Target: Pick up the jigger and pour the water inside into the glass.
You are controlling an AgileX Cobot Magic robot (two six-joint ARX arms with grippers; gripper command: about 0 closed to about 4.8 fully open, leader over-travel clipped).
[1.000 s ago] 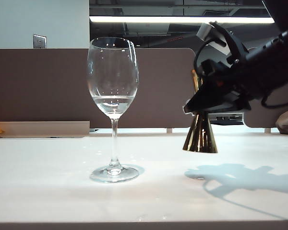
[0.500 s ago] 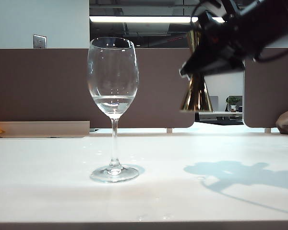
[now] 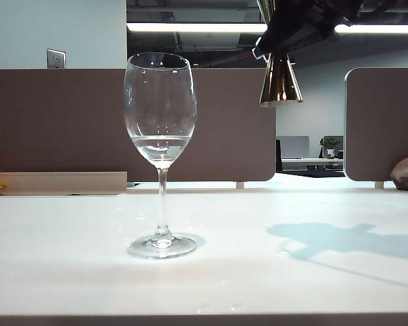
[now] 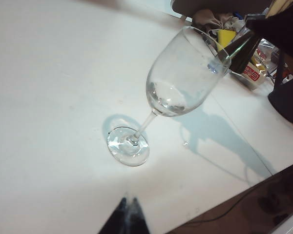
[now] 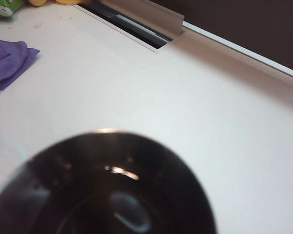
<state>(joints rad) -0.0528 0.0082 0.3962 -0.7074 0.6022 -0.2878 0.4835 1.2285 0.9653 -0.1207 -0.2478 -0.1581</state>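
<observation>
Your right gripper (image 3: 280,51) is hanging way up at the top of the exterior view, right of centre, clamped on the jigger (image 3: 280,81) and holding it upright in the air. Most of that arm is getting cut off by the frame edge, so you're only seeing its dark underside. Your left gripper (image 4: 127,217) is sitting low over the table, its dark fingertips pressed together into a point.
</observation>
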